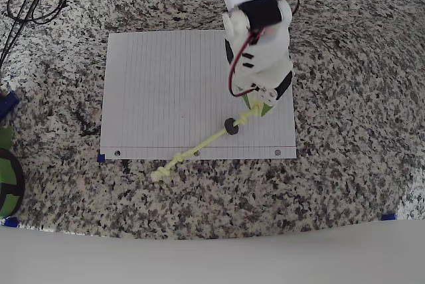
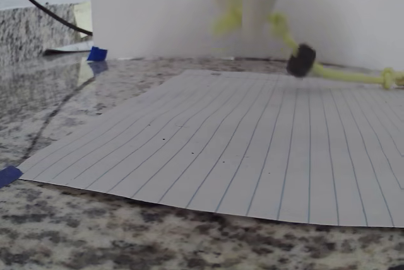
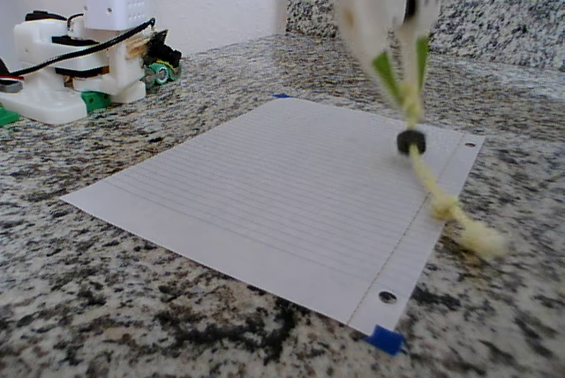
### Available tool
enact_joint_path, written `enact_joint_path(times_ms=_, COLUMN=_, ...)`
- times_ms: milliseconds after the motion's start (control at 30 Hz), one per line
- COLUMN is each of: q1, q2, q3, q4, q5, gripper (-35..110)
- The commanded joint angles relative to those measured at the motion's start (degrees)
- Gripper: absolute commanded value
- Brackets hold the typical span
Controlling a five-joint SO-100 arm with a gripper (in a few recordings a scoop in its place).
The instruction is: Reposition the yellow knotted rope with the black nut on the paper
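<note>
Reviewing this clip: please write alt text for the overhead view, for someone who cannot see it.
A white robot arm's gripper pinches one end of a yellow knotted rope over the lower right part of a lined white paper. The rope, threaded with a black nut, runs diagonally down-left, its far knotted end lying off the paper's bottom edge on the speckled granite counter.

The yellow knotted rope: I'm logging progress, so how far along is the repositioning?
Done: the hand has pinched one end of the thin yellow knotted rope and raised it, the black nut hanging just below. In hand: the rope slants down. Left: its far knotted end lies off the white lined paper on the speckled granite counter.
</note>
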Motion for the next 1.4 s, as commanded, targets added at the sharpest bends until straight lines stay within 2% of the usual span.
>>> enact_joint_path(times_ms=0, q1=0.1, q2=11.6, q3=3.0, q4=-5.7, q5=-5.7, gripper=0)
enact_joint_path(times_ms=233, q1=-0.7, q2=31.5, q3=21.6, q4=-24.8, q5=-8.3, gripper=0)
enact_joint_path(times_ms=367, q1=-1.1, q2=43.2, q3=33.2, q4=-38.9, q5=-8.4, gripper=0)
enact_joint_path(times_ms=467, q1=-2.2, q2=50.7, q3=39.2, q4=-43.7, q5=-8.6, gripper=0)
enact_joint_path(times_ms=533, q1=-2.0, q2=55.6, q3=42.9, q4=-47.1, q5=-14.4, gripper=0)
enact_joint_path(times_ms=600, q1=-1.3, q2=60.1, q3=44.4, q4=-44.3, q5=-24.6, gripper=0)
enact_joint_path(times_ms=667, q1=-0.4, q2=63.5, q3=44.6, q4=-39.2, q5=-30.5, gripper=0)
enact_joint_path(times_ms=833, q1=5.5, q2=71.4, q3=49.6, q4=-35.9, q5=-36.7, gripper=0)
enact_joint_path(times_ms=967, q1=13.7, q2=75.8, q3=50.4, q4=-29.7, q5=-37.3, gripper=0)
enact_joint_path(times_ms=1033, q1=18.2, q2=77.0, q3=50.4, q4=-27.2, q5=-35.3, gripper=0)
enact_joint_path(times_ms=1133, q1=24.5, q2=77.1, q3=50.4, q4=-25.8, q5=-25.0, gripper=0)
enact_joint_path(times_ms=1267, q1=31.2, q2=75.8, q3=52.8, q4=-25.0, q5=-3.5, gripper=0)
enact_joint_path(times_ms=1367, q1=35.0, q2=74.6, q3=54.8, q4=-26.9, q5=6.0, gripper=0)
